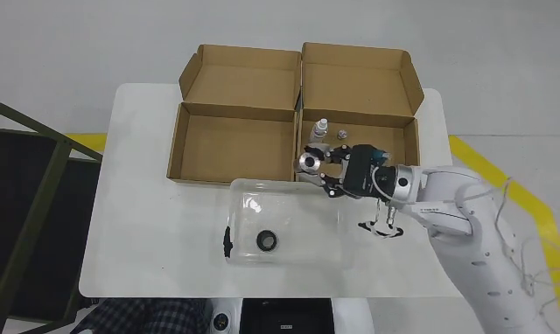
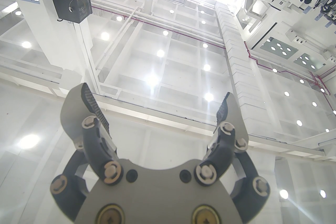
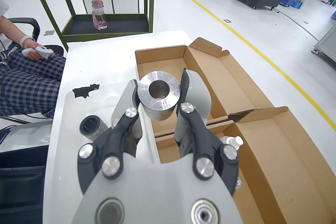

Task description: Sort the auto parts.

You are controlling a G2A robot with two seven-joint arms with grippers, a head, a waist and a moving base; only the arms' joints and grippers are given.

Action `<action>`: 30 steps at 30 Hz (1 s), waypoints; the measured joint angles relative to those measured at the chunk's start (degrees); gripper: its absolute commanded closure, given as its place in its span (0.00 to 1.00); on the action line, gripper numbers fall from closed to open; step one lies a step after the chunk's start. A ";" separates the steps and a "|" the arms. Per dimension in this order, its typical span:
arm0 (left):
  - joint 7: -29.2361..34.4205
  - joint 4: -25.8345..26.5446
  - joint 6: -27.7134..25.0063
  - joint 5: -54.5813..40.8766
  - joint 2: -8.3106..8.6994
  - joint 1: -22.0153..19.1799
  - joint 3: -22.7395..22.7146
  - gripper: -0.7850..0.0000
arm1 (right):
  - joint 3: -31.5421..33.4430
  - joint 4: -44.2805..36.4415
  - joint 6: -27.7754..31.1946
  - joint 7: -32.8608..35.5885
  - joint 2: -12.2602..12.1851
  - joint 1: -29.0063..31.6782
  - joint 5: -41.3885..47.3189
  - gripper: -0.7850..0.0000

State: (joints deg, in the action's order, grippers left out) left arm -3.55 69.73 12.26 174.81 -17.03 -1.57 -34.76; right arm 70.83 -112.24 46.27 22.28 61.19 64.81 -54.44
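My right gripper is clamped across the metal sleeve, holding it above the front walls where the left box meets the right box, high enough, I judge, to clear them.

White table, rounded corners. Directly on it, two open cardboard boxes side by side, lids folded back. Ahead of the right gripper, the left box; under and behind it, the right box. Just beside the gripper, toward the robot, a clear plastic tray, next to the boxes' near walls.
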 measured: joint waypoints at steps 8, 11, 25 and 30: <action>0.00 0.00 0.00 0.00 0.00 0.00 0.00 0.00 | -6.19 4.36 -2.26 1.04 0.89 -4.18 -4.25 1.00; 0.00 0.00 0.00 0.00 0.00 0.00 0.00 0.00 | -8.88 6.44 -3.48 1.70 1.41 -6.20 -5.47 1.00; 0.00 0.00 0.00 0.00 0.00 0.00 0.00 0.00 | -19.85 16.43 -9.76 4.71 4.47 -15.52 -10.44 1.00; 0.00 0.00 0.00 0.00 0.00 0.00 0.00 0.00 | -22.91 19.90 -11.10 6.02 5.66 -18.27 -10.89 1.00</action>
State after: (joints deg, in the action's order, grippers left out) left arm -3.55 69.73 12.26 174.81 -17.03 -1.57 -34.76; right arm 47.92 -92.34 35.17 28.30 66.85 46.54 -65.33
